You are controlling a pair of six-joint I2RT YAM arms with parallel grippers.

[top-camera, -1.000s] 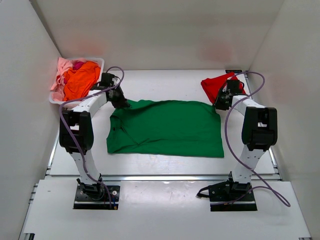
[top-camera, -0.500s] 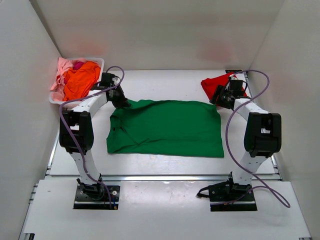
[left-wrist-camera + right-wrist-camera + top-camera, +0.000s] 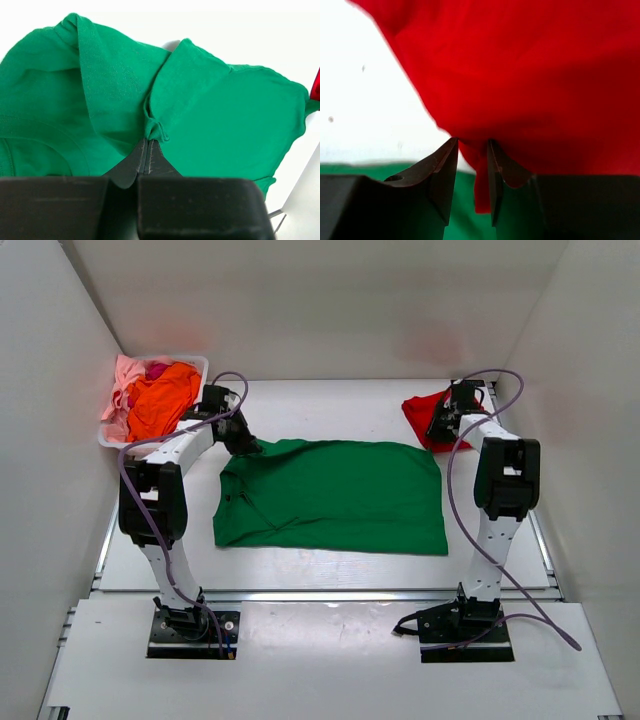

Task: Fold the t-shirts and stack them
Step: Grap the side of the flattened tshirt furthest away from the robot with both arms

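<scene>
Right gripper point(image 3: 472, 141) — deeper into red t-shirt point(image 3: 545, 75)

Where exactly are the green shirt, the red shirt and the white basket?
green shirt point(image 3: 340, 495), top view, middle of its spread-out body.
red shirt point(image 3: 420, 415), top view, its bare left part.
white basket point(image 3: 197, 359), top view, far right corner of its rim.

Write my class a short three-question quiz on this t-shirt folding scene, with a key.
1. True or false: the left fingers are shut on the green t-shirt.
2. Where does the red t-shirt lie? A: in the white basket. B: at the far right of the table, by the right fingers. C: on the middle of the green t-shirt.
3. What colour of cloth shows most in the basket?
Key: 1 true; 2 B; 3 orange, the orange t-shirt.
</scene>
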